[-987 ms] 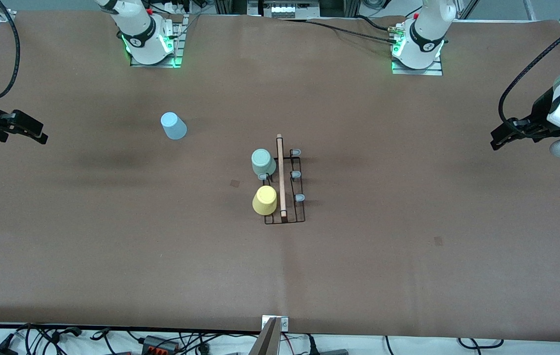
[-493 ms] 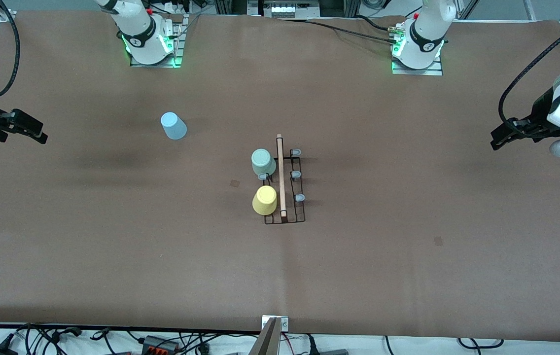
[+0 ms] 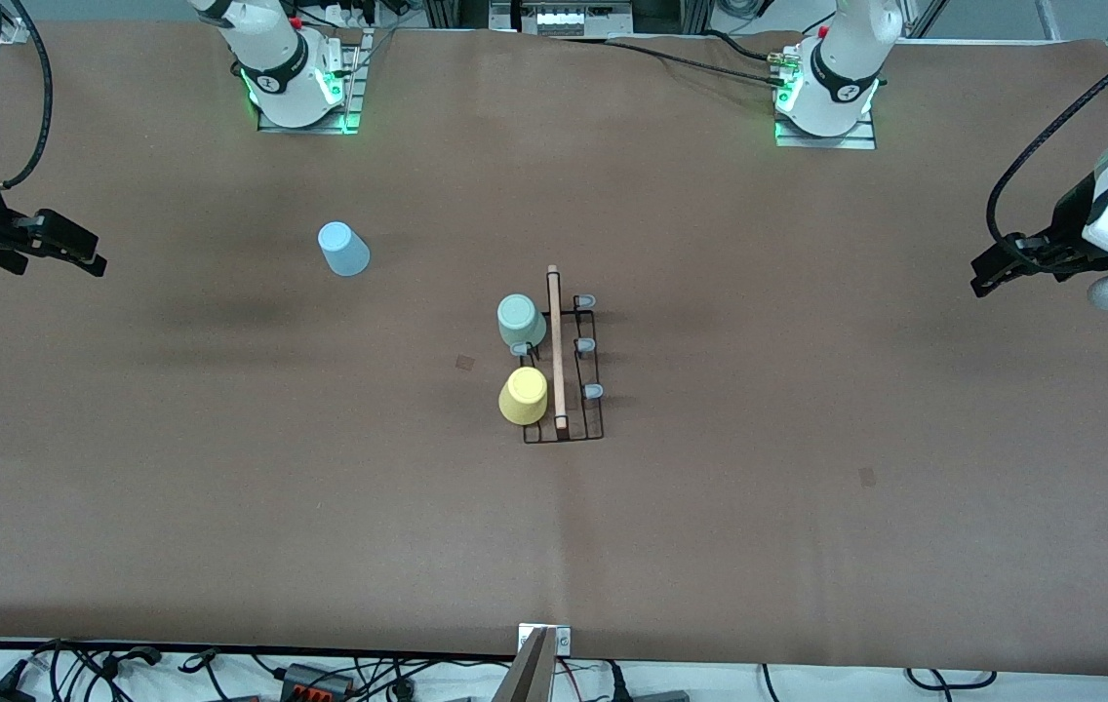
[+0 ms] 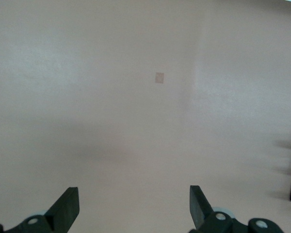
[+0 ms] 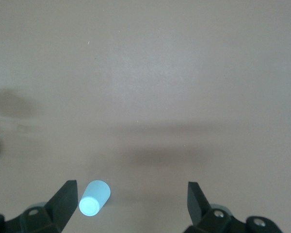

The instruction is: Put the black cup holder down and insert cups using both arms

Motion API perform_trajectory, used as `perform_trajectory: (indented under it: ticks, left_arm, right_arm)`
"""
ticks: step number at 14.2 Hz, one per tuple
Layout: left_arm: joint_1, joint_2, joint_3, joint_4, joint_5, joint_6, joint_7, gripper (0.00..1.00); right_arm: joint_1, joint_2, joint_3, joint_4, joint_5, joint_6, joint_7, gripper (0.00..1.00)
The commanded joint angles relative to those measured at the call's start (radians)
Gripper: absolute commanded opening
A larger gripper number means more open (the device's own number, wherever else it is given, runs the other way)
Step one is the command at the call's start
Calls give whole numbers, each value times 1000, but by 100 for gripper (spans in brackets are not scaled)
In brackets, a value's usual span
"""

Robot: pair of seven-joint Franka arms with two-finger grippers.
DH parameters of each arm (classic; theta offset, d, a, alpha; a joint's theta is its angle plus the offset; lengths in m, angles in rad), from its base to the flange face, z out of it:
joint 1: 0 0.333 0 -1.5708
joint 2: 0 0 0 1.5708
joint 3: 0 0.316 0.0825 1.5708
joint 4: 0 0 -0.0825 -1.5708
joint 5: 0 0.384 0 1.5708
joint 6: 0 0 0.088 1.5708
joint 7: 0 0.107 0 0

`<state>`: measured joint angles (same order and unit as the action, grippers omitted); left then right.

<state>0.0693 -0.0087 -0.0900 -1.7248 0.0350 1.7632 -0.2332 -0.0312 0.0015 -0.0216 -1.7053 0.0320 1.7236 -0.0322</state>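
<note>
The black cup holder (image 3: pixel 581 375) with its wooden dowel handle stands at mid-table. The pale mint green cup (image 3: pixel 520 323) and the yellow cup (image 3: pixel 524 395) sit upside down on its pegs on the side toward the right arm's end. The light blue cup (image 3: pixel 343 249) stands upside down on the table, farther from the front camera, toward the right arm's end; it also shows in the right wrist view (image 5: pixel 94 198). My right gripper (image 3: pixel 86 260) is open and empty, high over the table's end. My left gripper (image 3: pixel 985 280) is open and empty over the other end.
The brown table top (image 3: pixel 808 507) has small darker patches (image 3: pixel 464 363) beside the holder. The arm bases (image 3: pixel 296 83) stand along the edge farthest from the front camera. Cables (image 3: pixel 320 673) lie off the edge nearest to it.
My right gripper has shifted slightly toward the middle of the table. The left arm, the cups and the holder have not moved.
</note>
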Motion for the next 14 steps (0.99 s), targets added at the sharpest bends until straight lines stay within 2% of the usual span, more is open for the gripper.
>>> perform_trajectory:
  ticks: [1,14]
  left_arm:
    - [0,-4,4,5,8,1,18,100]
    - [0,-2,4,5,8,1,18,100]
  right_arm:
    - [-22,-20,20,1,-14,-25,-21,100]
    - [-19,-41,22,-23,-15,-19,-20,100]
